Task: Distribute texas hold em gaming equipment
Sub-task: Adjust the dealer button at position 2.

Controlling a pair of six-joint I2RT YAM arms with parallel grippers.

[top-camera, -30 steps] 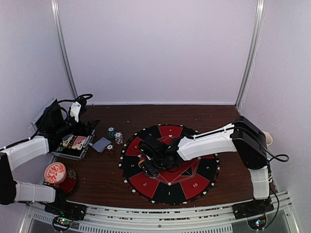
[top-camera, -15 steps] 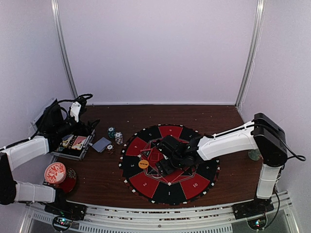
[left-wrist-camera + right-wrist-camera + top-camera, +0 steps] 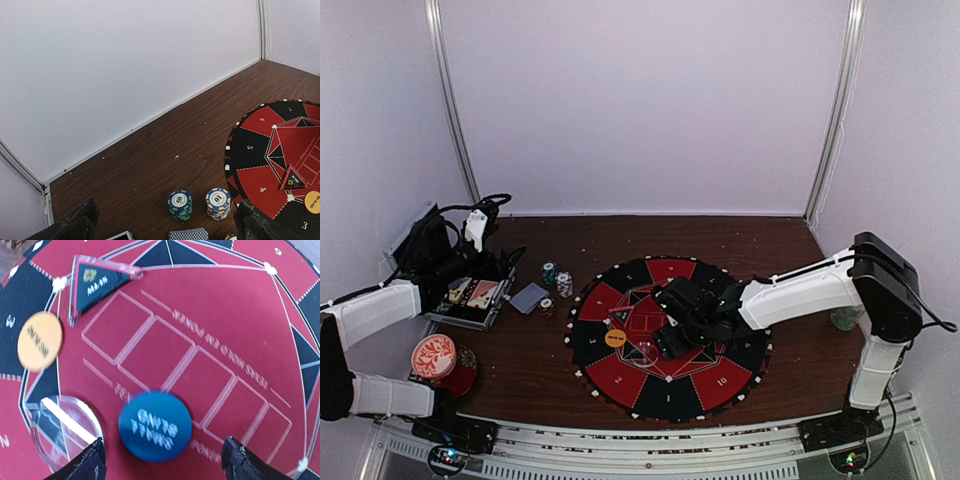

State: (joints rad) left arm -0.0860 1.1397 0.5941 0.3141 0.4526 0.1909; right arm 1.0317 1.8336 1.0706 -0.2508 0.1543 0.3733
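Note:
My right gripper (image 3: 162,462) hangs open low over the red-and-black mat (image 3: 235,330). A blue button disc (image 3: 155,426) marked SMALL BLIND lies flat on the mat between the fingertips, touching neither. The orange button disc (image 3: 40,341) lies further left on the mat (image 3: 720,380); from above it (image 3: 615,337) shows left of the right gripper (image 3: 665,338). My left gripper (image 3: 165,231) stands open over bare wood. Ahead of it stand a teal chip stack (image 3: 179,204) and a white chip stack (image 3: 218,202), with the card deck (image 3: 188,234) just below them.
An open case (image 3: 470,300) with cards lies at the left under the left gripper (image 3: 460,268). A red-and-white patterned disc (image 3: 433,355) sits near the left front. A clear round disc (image 3: 65,432) and a black triangular piece (image 3: 100,280) rest on the mat.
The right gripper has slid to the right across the mat, uncovering the orange disc on the mat's left side. The left arm has stayed still.

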